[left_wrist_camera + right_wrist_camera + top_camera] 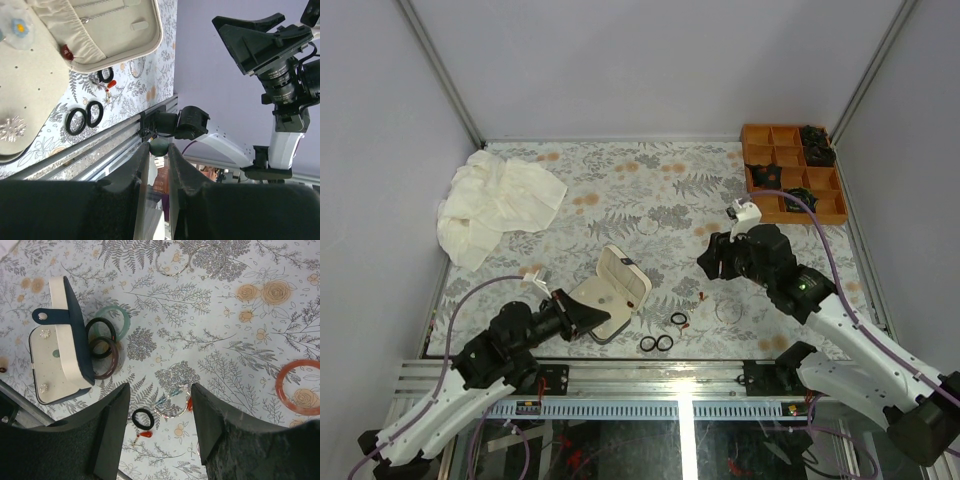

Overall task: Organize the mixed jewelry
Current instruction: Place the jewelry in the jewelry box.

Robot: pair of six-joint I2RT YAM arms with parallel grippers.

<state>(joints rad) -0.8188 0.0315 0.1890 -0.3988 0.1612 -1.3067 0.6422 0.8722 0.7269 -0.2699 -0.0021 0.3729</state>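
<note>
The mixed jewelry lies on the floral cloth near the open cream-lined case [625, 275]. Two black rings [657, 344] sit in front of it, and a third black ring [134, 419] has a red drop [146, 434] beside it. My right gripper [160, 390] hangs open above a thin clear hoop [170, 417] with a red bit [189, 404], touching nothing. Green, black and maroon bangles [106, 371] lean by the case. My left gripper [159, 150] is beside the case [159, 30], nearly shut, with a small dark green bead [160, 144] between its tips.
An orange divided tray [760, 130] with dark items stands at the back right. A crumpled white cloth [495, 205] lies at the back left. An orange bangle [280, 385] and a silver open hoop [172, 275] rest on the cloth. A metal rail [680, 375] runs along the near edge.
</note>
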